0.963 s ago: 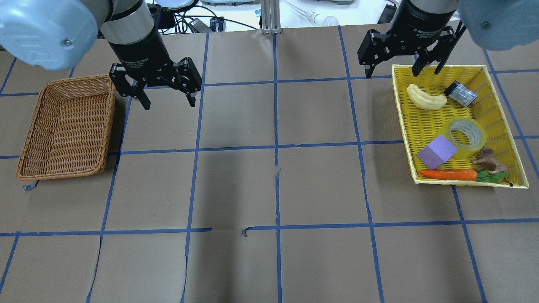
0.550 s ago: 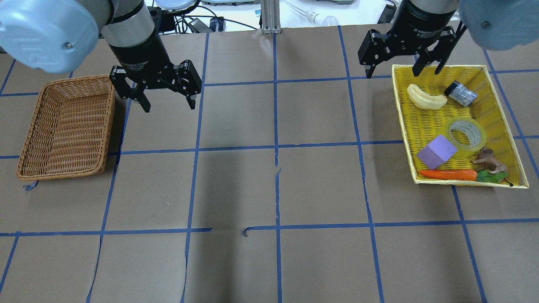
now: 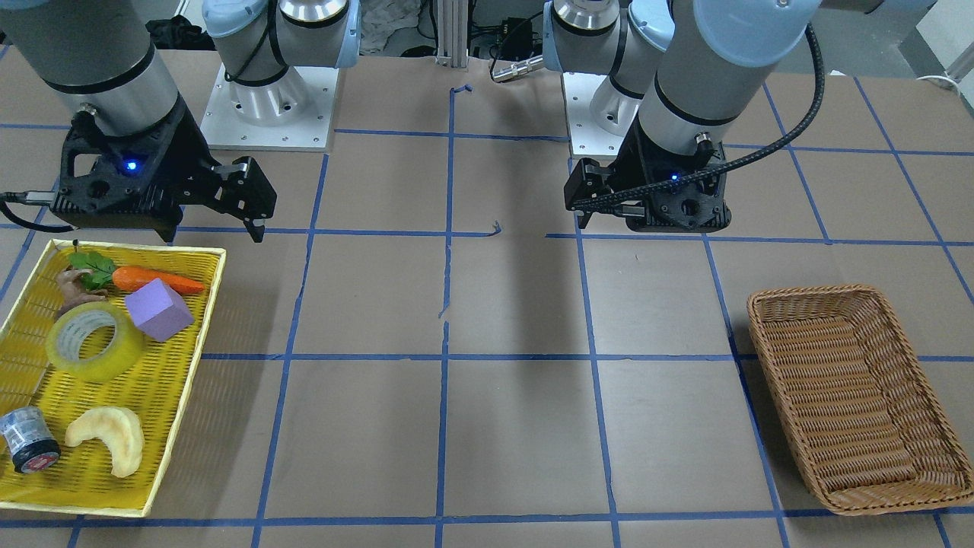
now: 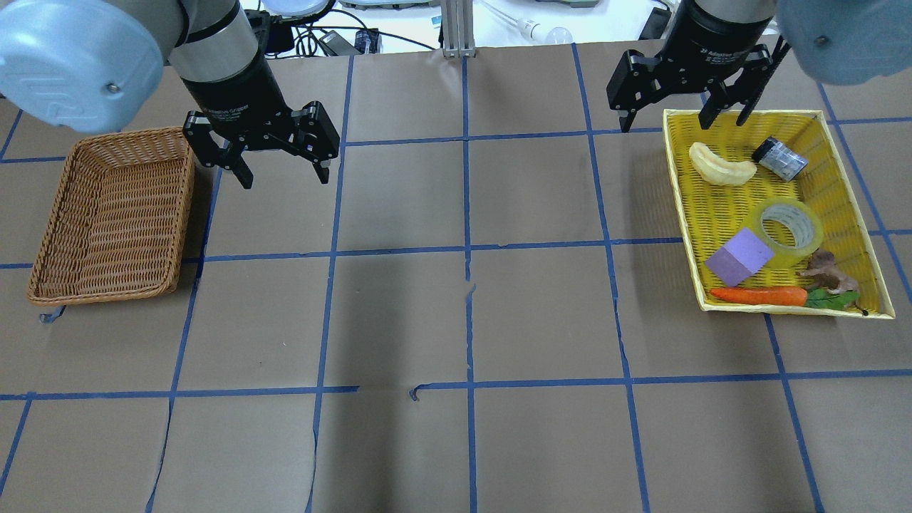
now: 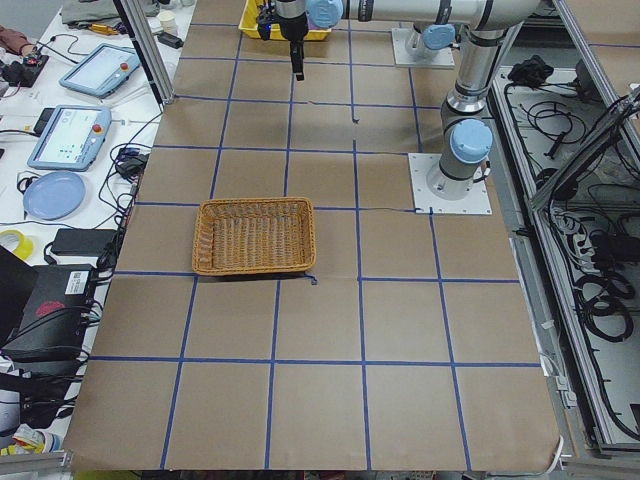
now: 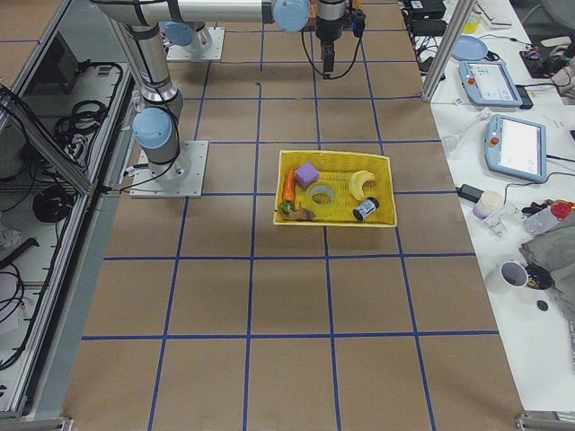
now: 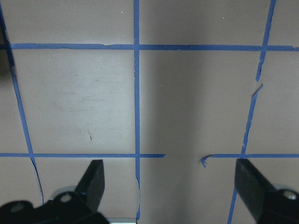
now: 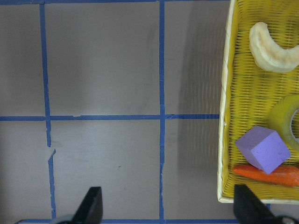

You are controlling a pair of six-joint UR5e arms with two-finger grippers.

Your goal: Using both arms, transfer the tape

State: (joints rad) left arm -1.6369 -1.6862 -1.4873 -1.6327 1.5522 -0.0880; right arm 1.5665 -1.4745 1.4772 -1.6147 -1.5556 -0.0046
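The tape (image 4: 789,226) lies flat, hole up, in the yellow tray (image 4: 712,206), approx. mid-tray toward the carrot end. The purple block (image 4: 739,258) is right against it on the side facing the table's middle; can't tell if they touch. A small animal figure (image 4: 826,272) sits just beside it toward the tray's near end wall, w/ the carrot (image 4: 759,296) along that wall. A banana-shaped piece (image 4: 722,165) and a small can (image 4: 779,158) lie at the tray's other end, well apart from the roll.

Step in hand, prob.: right arm reaches for the roll; nothing lifted yet. To do it well:
- Centre over the roll first. By the wrist view the right gripper (image 4: 664,125) hangs high beside the tray's inner long edge, not over the tape.
- Come straight down, one finger in the core, the other outside the wall, on the side toward the can; block and figure crowd the other sides.
- Lift clear of the tray rim before moving away from the tray, leaving half the ring free for the other arm.

Fingers: right gripper spread wide, holds nothing, touches nothing. Left gripper (image 4: 285,178) likewise wide apart and empty, hanging far from the tray across the table (image 4: 463,320), near the wicker basket (image 4: 107,214).
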